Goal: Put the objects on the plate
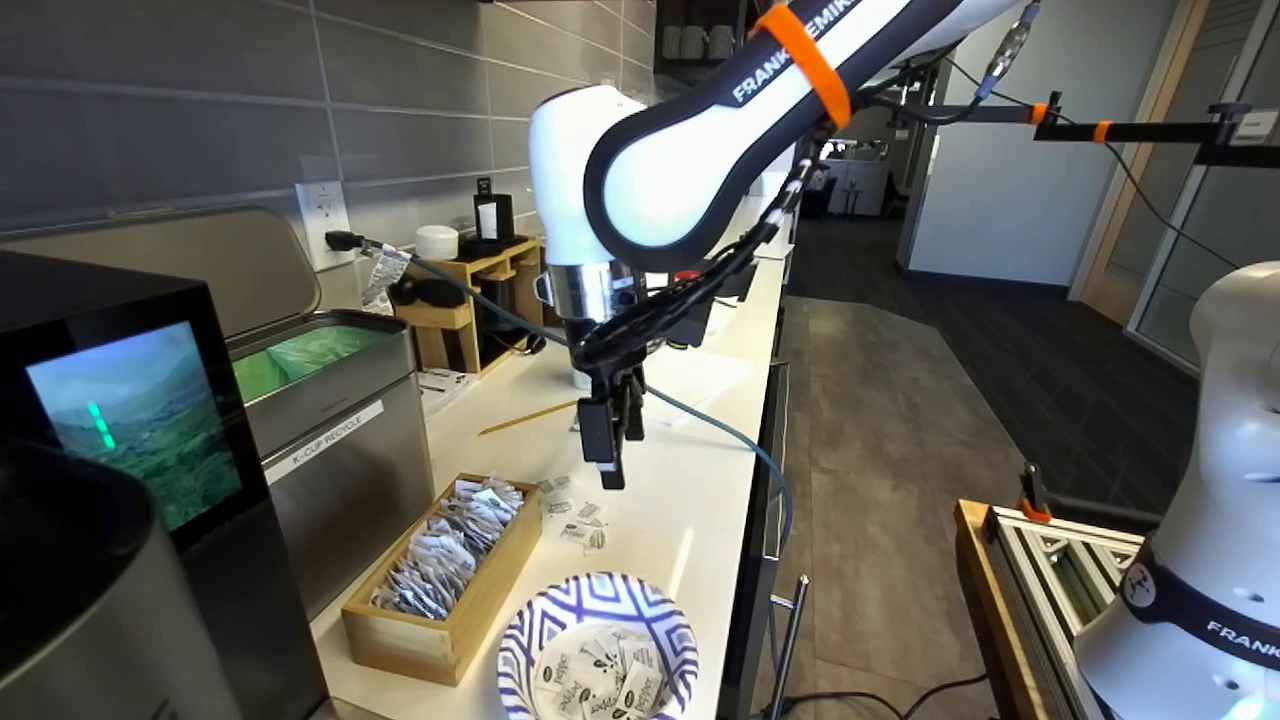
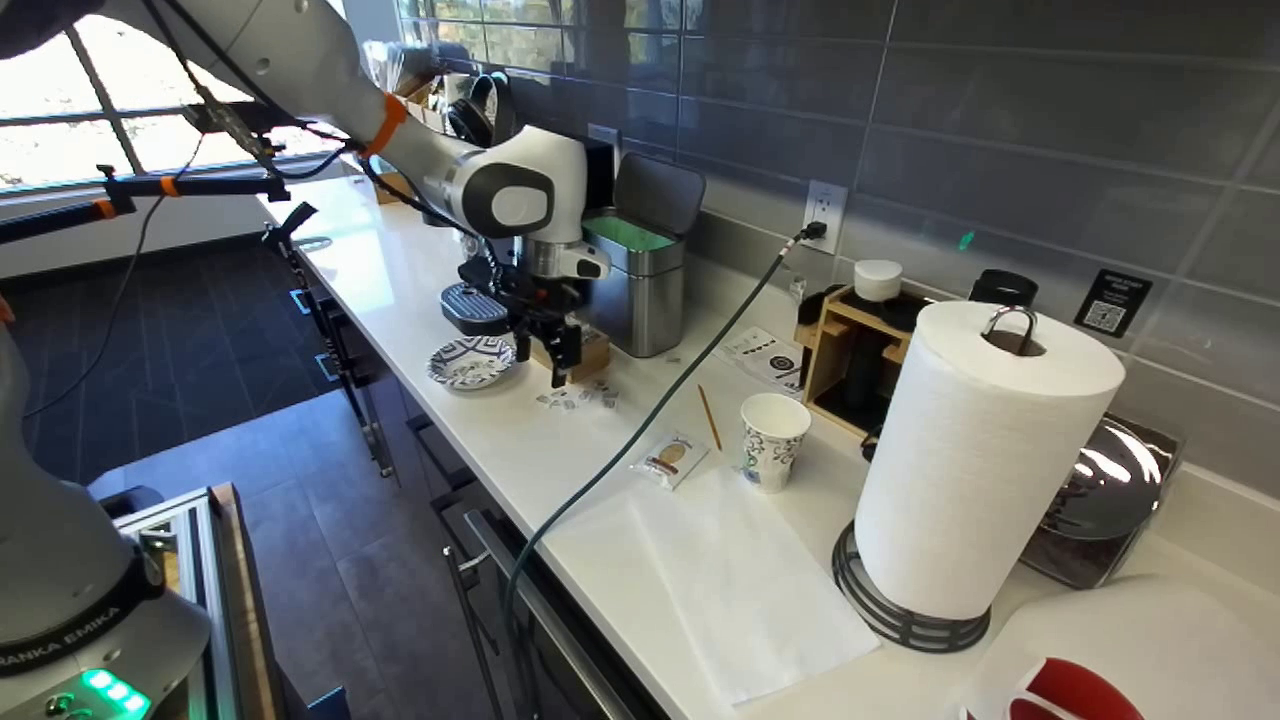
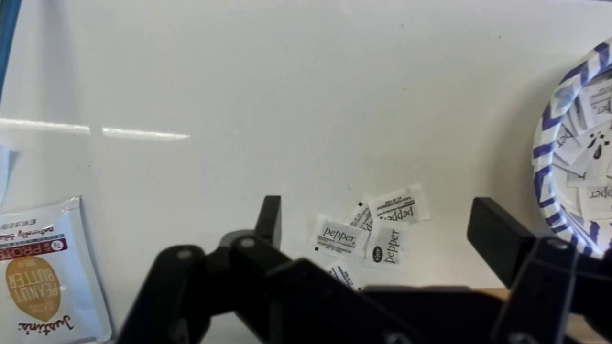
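The plate, round and white with a blue pattern, holds many white pepper packets; in the wrist view its rim curves in at the right edge. Several loose pepper packets lie overlapping on the white counter, one partly hidden by the gripper's body. My gripper is above them, its fingers spread wide with only air between. In both exterior views the gripper points down over the counter, clear of its surface, near these packets.
A wooden tray full of packets stands beside the plate, next to a steel bin. A blue cable crosses the counter. A peanut butter pouch, a pencil, a paper cup and a paper towel roll are farther along.
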### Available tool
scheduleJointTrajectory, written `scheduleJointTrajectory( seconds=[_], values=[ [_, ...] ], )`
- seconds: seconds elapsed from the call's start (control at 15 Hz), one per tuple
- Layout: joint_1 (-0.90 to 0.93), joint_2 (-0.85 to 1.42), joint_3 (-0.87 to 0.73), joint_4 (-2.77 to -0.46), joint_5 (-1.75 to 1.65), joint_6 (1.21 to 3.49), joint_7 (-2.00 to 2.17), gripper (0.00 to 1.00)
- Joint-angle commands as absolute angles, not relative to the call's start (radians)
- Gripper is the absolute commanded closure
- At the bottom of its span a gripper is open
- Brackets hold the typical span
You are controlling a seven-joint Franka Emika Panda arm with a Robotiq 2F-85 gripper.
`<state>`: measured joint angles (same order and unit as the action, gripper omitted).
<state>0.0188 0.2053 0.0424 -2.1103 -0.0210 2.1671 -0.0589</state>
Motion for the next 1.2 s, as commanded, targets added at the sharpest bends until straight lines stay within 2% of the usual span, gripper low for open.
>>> scheduleJointTrajectory(
  seconds=[0.0, 0.2, 0.4, 0.8, 0.87, 1.13],
  values=[
    [0.022, 0.223, 0.039, -2.096, -0.018, 2.164, -0.057, 0.0],
    [0.022, 0.244, 0.039, -2.081, -0.016, 2.163, -0.054, 0.0],
    [0.01, 0.236, 0.052, -2.149, 0.039, 2.314, -0.102, 0.0],
    [-0.016, 0.12, 0.057, -2.448, 0.208, 2.667, -0.127, 0.0],
    [-0.005, 0.19, 0.05, -2.338, 0.159, 2.591, -0.113, 0.0],
    [-0.005, 0.183, 0.05, -2.35, 0.16, 2.608, -0.113, 0.0]
  ],
)
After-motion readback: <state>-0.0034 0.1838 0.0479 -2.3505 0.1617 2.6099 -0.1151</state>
